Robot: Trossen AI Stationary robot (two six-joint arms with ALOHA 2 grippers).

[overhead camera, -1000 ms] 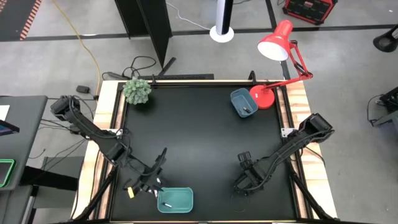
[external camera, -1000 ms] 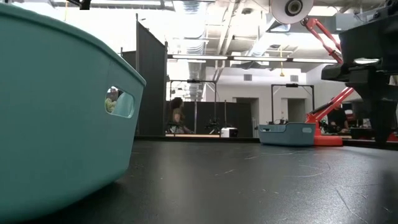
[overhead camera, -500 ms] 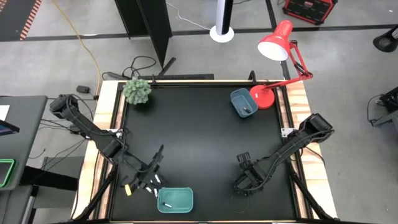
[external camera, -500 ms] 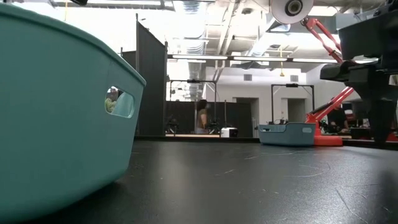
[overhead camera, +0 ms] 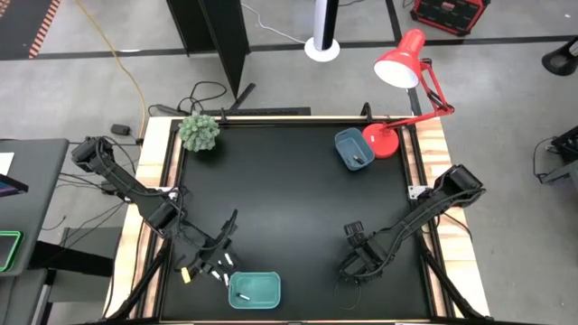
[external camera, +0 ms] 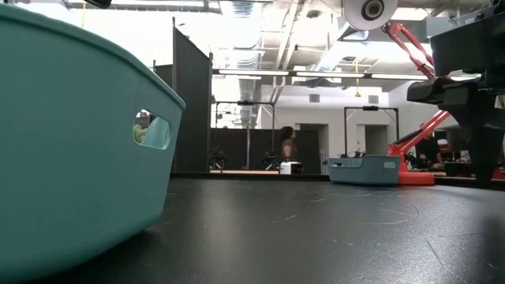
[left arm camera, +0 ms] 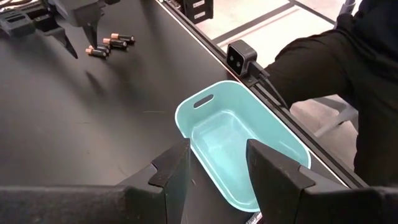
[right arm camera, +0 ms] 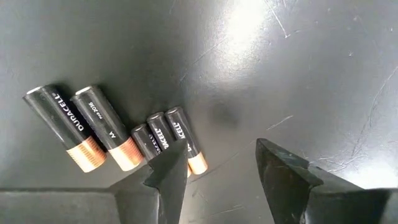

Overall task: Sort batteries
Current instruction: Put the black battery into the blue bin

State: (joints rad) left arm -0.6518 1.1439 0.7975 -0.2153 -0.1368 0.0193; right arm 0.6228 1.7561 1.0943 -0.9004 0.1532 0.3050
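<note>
Two trays sit on the black table (overhead camera: pixel 298 199): a teal tray (overhead camera: pixel 255 289) at the near edge and a blue tray (overhead camera: pixel 353 149) far off beside the red lamp (overhead camera: pixel 402 68), with a small plant (overhead camera: pixel 199 132) at the far left corner. We see the left gripper (overhead camera: pixel 217 262) just beside the teal tray, fingers parted, gripping nothing we can make out. The right gripper (right arm camera: pixel 221 171) hangs released over five dark batteries (right arm camera: pixel 112 134); they lie flat, side by side, roughly parallel, copper ends toward its fingers. A whitish battery (overhead camera: pixel 240 296) lies in the teal tray.
</note>
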